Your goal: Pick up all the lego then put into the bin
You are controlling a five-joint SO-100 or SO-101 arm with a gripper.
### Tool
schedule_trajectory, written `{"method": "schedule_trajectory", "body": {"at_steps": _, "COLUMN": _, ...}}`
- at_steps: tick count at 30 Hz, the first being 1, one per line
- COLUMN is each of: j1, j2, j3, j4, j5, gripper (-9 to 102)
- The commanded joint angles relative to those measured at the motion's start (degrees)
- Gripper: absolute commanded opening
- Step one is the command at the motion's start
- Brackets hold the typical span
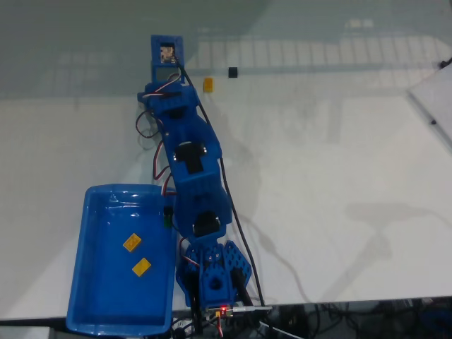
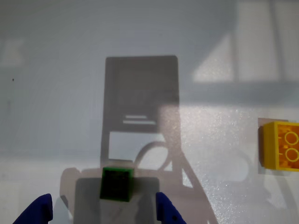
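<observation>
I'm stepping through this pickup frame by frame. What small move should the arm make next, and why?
Probably lower straight down and close. In the wrist view the green brick lies on the table between the open gripper fingertips, roughly centred, not yet held. The yellow brick lies well to the right.

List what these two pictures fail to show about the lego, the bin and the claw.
- Green brick: lies between the claw tips in the wrist view; contact cannot be told.
- Claw: cut off by the wrist view's bottom edge.
- Yellow brick: cut by the wrist view's right edge.
- Black brick: too small in the fixed view for detail.
- Bin: the arm covers part of its right rim.
</observation>
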Motion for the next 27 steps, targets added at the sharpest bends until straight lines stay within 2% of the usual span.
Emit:
{"method": "schedule_trajectory", "body": {"at_steps": 1, "j1": -0.8, "j2": 0.1, "j3": -3.7, "j4": -0.9, "j5": 0.5, "gripper": 29}}
{"method": "schedule_trajectory", "body": {"at_steps": 14, "j1": -1.3, "j2": -4.4, "j3": -6.9, "j4": -1.0, "j5": 0.7, "gripper": 29}}
{"method": "schedule_trajectory", "body": {"at_steps": 27, "j1": -1.7, "j2": -6.2, "j3": -7.1, "j4": -1.0, "j5": 0.0, "gripper": 24}}
